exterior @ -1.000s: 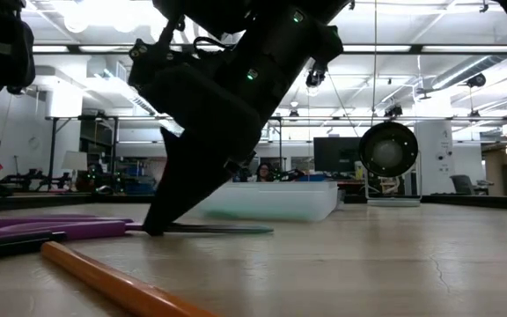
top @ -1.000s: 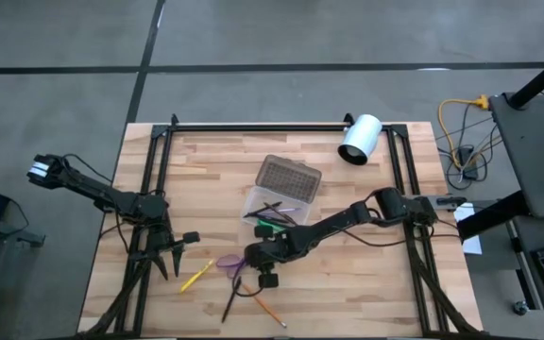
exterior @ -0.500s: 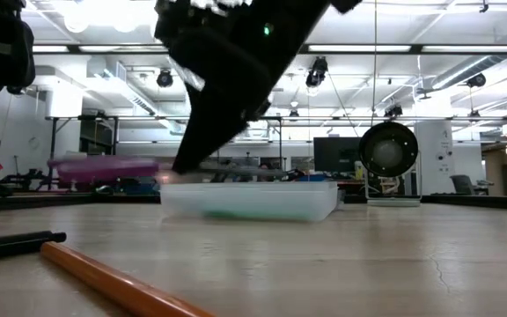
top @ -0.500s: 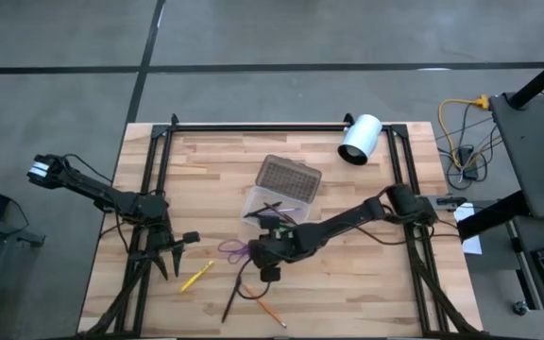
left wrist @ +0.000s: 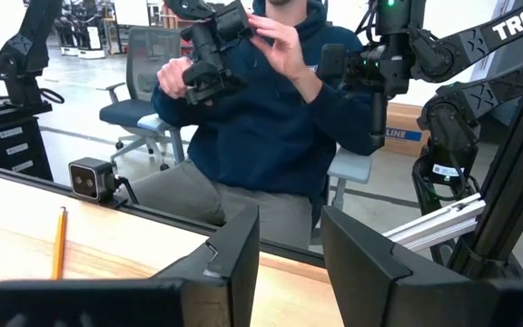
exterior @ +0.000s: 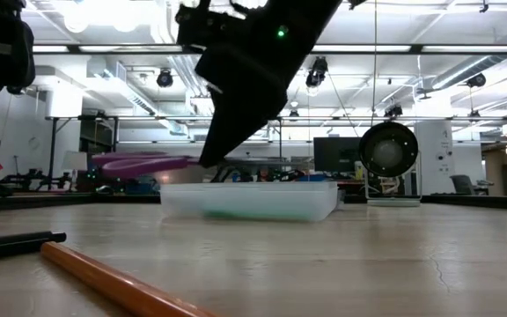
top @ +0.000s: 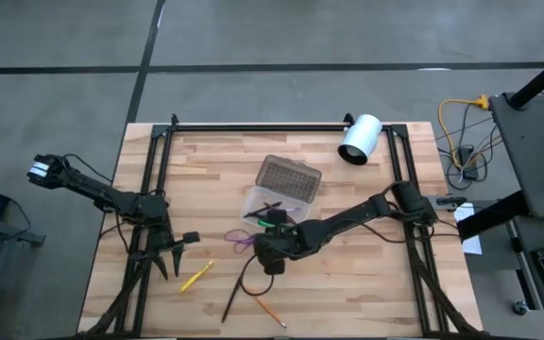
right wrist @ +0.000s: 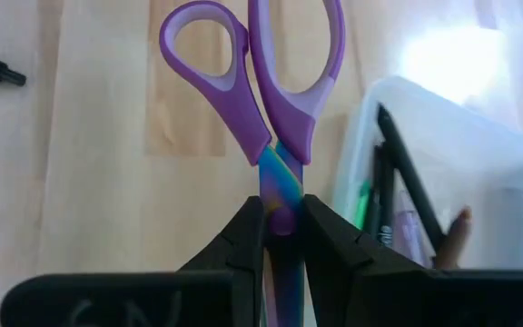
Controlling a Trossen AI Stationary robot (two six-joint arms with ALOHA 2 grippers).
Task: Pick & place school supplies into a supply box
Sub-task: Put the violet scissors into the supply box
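Observation:
Small purple-handled scissors (right wrist: 254, 64) hang above the table in my right gripper (right wrist: 282, 225), which is shut on them just on the near side of the clear supply box (top: 270, 204). The box's dotted grey lid (top: 289, 177) lies open behind it, and pens lie inside (right wrist: 398, 182). In the low view the scissors (exterior: 143, 163) float at about the height of the box's rim. A yellow pencil (top: 196, 275), a black pen (top: 231, 301) and an orange pencil (top: 270, 310) lie flat on the wood. My left gripper (left wrist: 291, 259) waits open at the table's left. My right gripper pinches the scissors at the pivot (right wrist: 281, 216), just below the handles, between its two fingers (right wrist: 246, 238). The fingers slant down from the table's right and lie along the scissors. The scissors are clear of the table, about level, with the handles (exterior: 139, 164) pointing toward the table's left.
A white cylinder (top: 360, 139) lies at the far right of the table. Black frame rails (top: 253, 126) run along the far edge and both sides. A person sits beyond the table in the left wrist view (left wrist: 271, 136).
My right gripper has risen and tipped less steeply, carrying the scissors off the wood toward the table's far edge and the box. The scissors, which lay flat on the table, now hang clear at the height of the box's rim.

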